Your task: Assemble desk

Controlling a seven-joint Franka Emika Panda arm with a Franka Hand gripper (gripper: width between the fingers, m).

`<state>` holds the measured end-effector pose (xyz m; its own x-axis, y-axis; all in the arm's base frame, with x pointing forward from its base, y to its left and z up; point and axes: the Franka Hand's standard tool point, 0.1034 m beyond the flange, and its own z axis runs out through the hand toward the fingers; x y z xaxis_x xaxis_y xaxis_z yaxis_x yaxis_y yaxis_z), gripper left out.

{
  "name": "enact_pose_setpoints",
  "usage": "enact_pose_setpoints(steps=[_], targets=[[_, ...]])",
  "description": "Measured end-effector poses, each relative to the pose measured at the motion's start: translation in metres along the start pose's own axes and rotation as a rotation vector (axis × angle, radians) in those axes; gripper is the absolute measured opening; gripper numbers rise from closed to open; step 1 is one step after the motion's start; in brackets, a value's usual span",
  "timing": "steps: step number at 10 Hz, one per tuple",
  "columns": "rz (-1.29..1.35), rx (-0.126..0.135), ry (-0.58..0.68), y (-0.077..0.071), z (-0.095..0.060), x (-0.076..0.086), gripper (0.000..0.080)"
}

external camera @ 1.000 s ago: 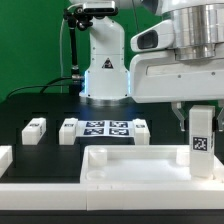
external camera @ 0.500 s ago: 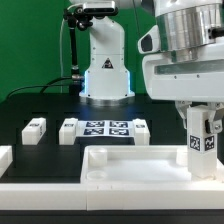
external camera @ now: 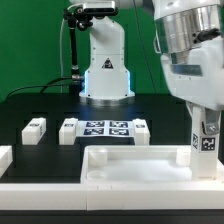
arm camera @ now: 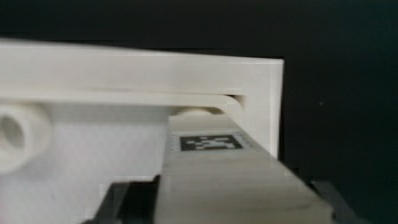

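The white rimmed tabletop panel lies at the front of the black table, with round sockets at its corners. My gripper is shut on a white square leg with a black-and-white tag, held nearly upright at the panel's corner on the exterior view's right. In the wrist view the leg runs from between my fingers to the corner socket of the panel, its tip at the socket. Loose legs lie on the table: one at the exterior view's left, one and one beside the marker board.
The marker board lies flat in the table's middle. The robot base stands behind it. Low white rails run along the front and at the exterior view's left.
My gripper has turned in place, holding the leg at the panel's right corner. The other parts have not moved.
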<state>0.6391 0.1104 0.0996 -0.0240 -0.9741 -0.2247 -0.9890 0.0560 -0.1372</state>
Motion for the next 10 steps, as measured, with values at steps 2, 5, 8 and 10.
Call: enact_pose_setpoints(steps=[2, 5, 8, 10], targets=[[-0.002, 0.015, -0.008, 0.0016, 0.0020, -0.0011, 0.0300], [-0.263, 0.010, 0.002, 0.0015, 0.0017, 0.0002, 0.0522], [-0.658, -0.040, -0.019, 0.0031, 0.0023, -0.0038, 0.0641], [-0.803, -0.039, -0.021, 0.0030, 0.0023, -0.0033, 0.0648]])
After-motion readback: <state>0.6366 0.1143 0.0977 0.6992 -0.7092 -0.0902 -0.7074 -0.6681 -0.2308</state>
